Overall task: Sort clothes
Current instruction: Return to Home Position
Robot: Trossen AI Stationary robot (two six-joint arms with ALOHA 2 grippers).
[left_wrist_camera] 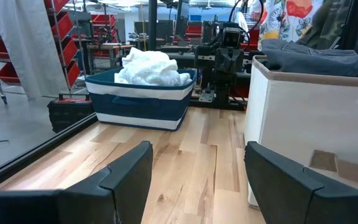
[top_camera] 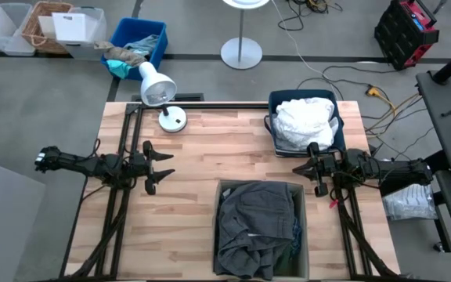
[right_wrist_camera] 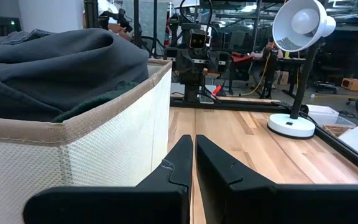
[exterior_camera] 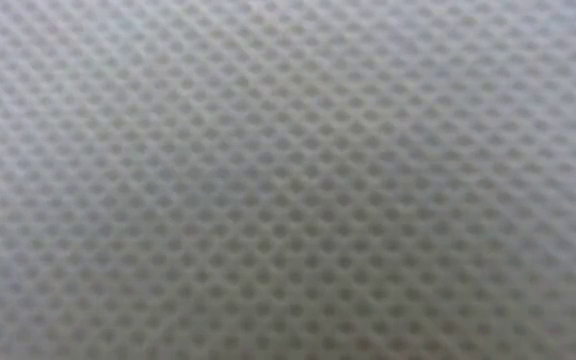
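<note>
Now grey clothes [top_camera: 255, 227] fill brown bin [top_camera: 303, 227]; white clothes [top_camera: 304, 121] heaped in blue bin [top_camera: 304, 95] off its far-right corner. Left hand [top_camera: 164, 165] spread, left of brown bin; right hand [top_camera: 299, 167] pressed together, right of it. Fabric soft, light, limp: pinch raised fold on top.

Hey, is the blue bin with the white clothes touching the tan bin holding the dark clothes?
Apart. The high view shows a plain strip of bare table between the blue bin and the tan bin.
</note>
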